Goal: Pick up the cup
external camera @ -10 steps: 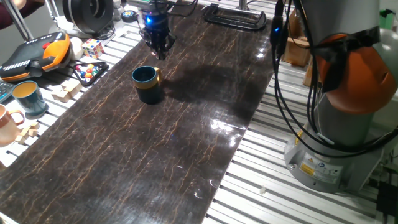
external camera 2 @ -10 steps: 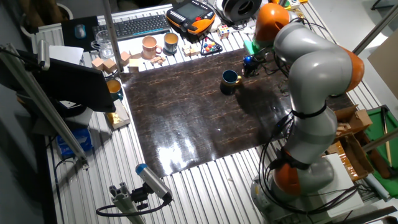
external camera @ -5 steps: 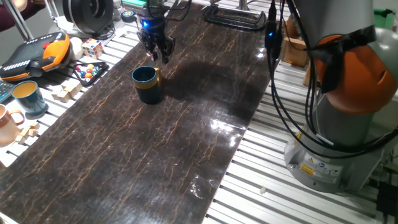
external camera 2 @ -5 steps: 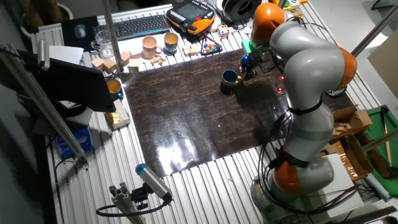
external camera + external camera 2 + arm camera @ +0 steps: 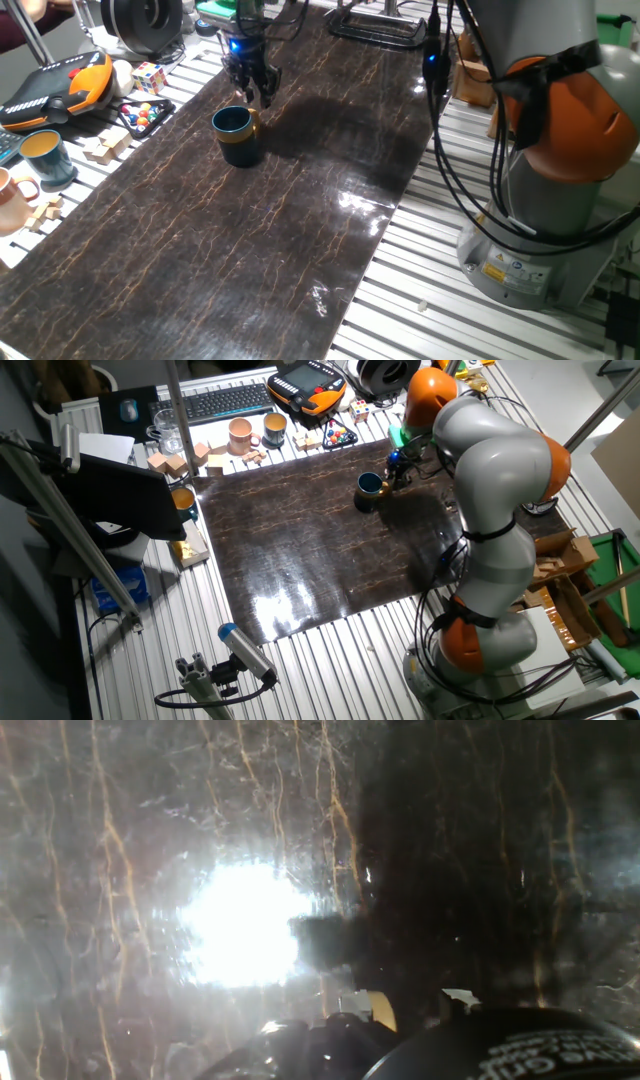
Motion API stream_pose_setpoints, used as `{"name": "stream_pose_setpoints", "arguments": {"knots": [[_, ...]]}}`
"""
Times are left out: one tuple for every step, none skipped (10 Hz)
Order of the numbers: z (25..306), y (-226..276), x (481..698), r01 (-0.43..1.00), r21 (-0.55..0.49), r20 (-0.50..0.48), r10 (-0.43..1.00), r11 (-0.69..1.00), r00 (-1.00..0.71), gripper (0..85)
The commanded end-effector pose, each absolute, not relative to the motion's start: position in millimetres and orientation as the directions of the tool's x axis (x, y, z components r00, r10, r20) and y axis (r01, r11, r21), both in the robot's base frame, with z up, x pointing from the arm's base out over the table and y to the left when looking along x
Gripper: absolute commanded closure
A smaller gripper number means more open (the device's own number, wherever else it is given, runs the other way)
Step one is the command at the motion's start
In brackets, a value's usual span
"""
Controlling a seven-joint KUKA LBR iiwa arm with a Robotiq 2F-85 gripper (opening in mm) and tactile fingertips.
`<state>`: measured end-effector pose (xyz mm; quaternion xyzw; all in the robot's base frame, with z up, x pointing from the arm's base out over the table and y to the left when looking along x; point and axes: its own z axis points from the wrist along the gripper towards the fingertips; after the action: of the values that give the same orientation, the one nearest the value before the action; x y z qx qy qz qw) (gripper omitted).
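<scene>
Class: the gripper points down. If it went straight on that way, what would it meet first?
Probably the dark tabletop. The gripper hangs beside the cup, apparently by its handle side; the hand view shows mostly bare table ahead, though depth is unclear.

dark teal cup (image 5: 237, 134) (image 5: 370, 490) stands upright on the dark mat.

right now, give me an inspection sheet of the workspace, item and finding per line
surface: dark marbled mat on a slatted metal table, glossy with glare.
job's things: dark teal cup upright on the mat, tan handle toward the gripper.
clutter: lighter blue mug, pinkish mug, wooden blocks, puzzle cube, orange and black pendant, all off the mat's edge; keyboard further off.
grippers: gripper low beside the cup at its handle side, not on it; jaw state unclear.
cables: black bundle hanging beside the arm's base.
surroundings: monitor and camera poles.
</scene>
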<state>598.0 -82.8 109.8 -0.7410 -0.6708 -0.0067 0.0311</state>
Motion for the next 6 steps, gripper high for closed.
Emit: {"name": "stream_pose_setpoints", "arguments": {"knots": [[106, -82, 599, 0.994, -0.039, 0.053, 0.993, -0.1, 0.102, 43.0], [103, -81, 600, 0.994, -0.041, 0.053, 0.993, -0.1, 0.102, 42.7], [101, -80, 602, 0.994, -0.04, 0.048, 0.994, -0.098, 0.1, 42.7], [99, -79, 603, 0.994, -0.04, 0.047, 0.994, -0.097, 0.099, 42.7], [97, -79, 604, 0.994, -0.04, 0.047, 0.994, -0.097, 0.099, 42.7], [95, -79, 604, 0.994, -0.043, 0.049, 0.994, -0.098, 0.1, 42.7]]}}
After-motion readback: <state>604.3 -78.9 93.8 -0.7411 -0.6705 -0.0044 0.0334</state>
